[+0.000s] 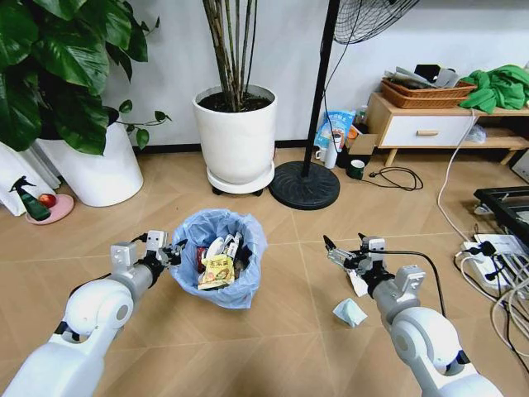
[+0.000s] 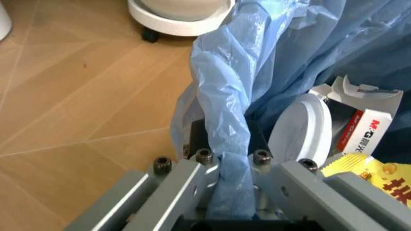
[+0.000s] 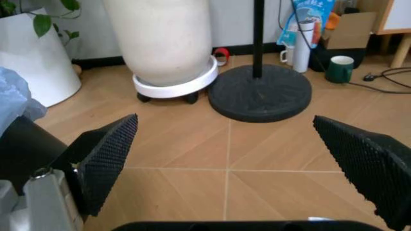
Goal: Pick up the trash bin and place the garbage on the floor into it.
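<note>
Here, in the head view, the trash bin (image 1: 219, 258) hangs above the floor (image 1: 281, 331), its rim clenched by the left gripper (image 1: 171, 254); crumpled garbage (image 1: 350, 312) lies beside the right gripper (image 1: 337, 252). Left wrist view: fingers (image 2: 192, 178) pinch the crinkled blue liner. Right wrist view: pads (image 3: 106, 161) spread wide, empty.

Trash bin (image 1: 220, 258) held off the floor (image 1: 281, 331) between the left gripper (image 1: 173, 253), at its left rim, and the right gripper (image 1: 337, 253), well apart to its right; garbage (image 1: 216, 271) in the bin; a tissue (image 1: 350, 312) lies beside the right arm.
</note>
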Tool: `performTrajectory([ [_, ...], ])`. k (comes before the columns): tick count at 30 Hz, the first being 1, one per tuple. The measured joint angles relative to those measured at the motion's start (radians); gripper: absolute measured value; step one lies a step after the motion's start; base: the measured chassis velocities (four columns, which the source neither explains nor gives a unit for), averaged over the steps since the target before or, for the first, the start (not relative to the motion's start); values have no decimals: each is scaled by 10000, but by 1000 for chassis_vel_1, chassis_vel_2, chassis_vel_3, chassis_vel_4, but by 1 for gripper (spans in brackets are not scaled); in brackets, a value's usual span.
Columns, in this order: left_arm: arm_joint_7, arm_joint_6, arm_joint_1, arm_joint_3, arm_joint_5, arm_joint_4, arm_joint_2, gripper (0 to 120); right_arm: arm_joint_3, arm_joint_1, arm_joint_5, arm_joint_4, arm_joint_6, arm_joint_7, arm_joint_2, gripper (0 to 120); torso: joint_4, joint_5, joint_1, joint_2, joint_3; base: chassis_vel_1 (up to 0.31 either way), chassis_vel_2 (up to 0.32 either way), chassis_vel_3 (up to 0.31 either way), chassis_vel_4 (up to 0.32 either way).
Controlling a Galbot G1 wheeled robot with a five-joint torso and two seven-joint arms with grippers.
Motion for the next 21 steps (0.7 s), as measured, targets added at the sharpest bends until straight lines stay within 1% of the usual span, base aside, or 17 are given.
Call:
performTrajectory([
  [8,0,0,-7,6,3,-5,-3,0,70,-40,-14,-20,6,-12,23,100,-3,2,-1,0,1,-130,-145,129,134],
  [14,2,-6,-49,5,3,5,-10,0,77,-31,-49,-121,78,-14,66,100,-1,0,-1,0,1,-119,-115,131,129],
  [18,8,-9,-46,5,3,10,-31,0,79,87,-198,-523,147,-2,78,100,-2,3,0,0,0,-90,-83,99,76],
  [21,12,-9,-31,6,4,10,-41,0,99,163,-245,-807,149,9,99,100,-4,1,0,0,1,-69,-55,16,20],
])
